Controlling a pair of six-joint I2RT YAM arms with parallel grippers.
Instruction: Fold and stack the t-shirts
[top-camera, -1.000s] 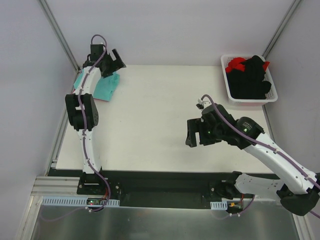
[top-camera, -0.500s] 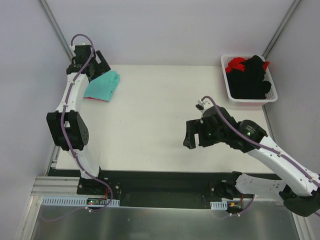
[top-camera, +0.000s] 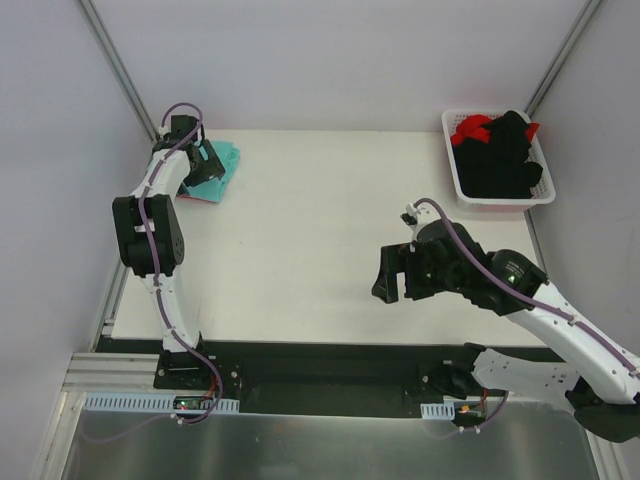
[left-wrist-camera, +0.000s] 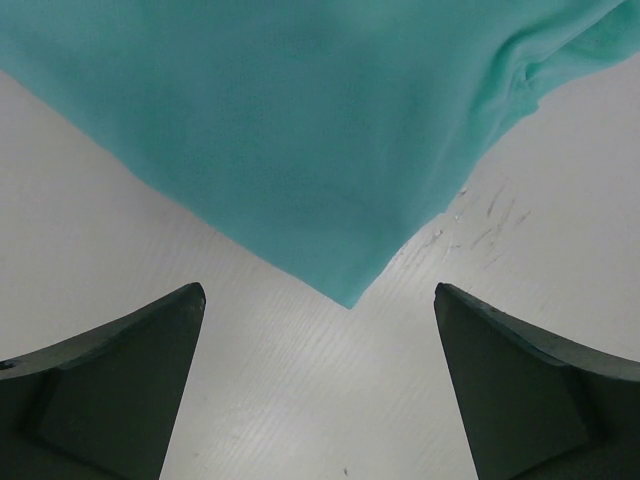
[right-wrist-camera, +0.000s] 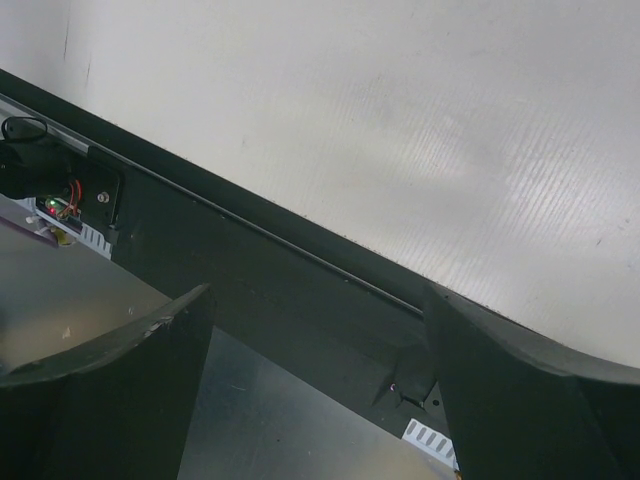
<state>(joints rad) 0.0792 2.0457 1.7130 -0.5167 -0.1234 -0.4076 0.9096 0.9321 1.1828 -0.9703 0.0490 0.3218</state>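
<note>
Fingers (left-wrist-camera: 120, 380) of the left gripper (top-camera: 205, 166) stand wide apart with nothing between them but bare table. A corner of the teal shirt (left-wrist-camera: 300, 130) points into the gap, touching neither finger. The right gripper (top-camera: 392, 280) is spread wide too and holds nothing; its wrist view looks past its fingers (right-wrist-camera: 530, 400) at the table's near edge and the dark frame below it.

The table (top-camera: 310, 230) is white. At its far right corner sits a white basket (top-camera: 455, 186), heaped with black garments (top-camera: 505, 160) and a bit of red cloth (top-camera: 472, 128) at the far side. The teal shirt lies folded at the far left corner, well apart from the basket, and the left gripper hangs over its near-left part. A thin pink edge (top-camera: 198, 198) shows at the shirt's near side — too little to tell what it is. The right gripper hangs above the near right part of the table, well away from the shirt and the basket.
</note>
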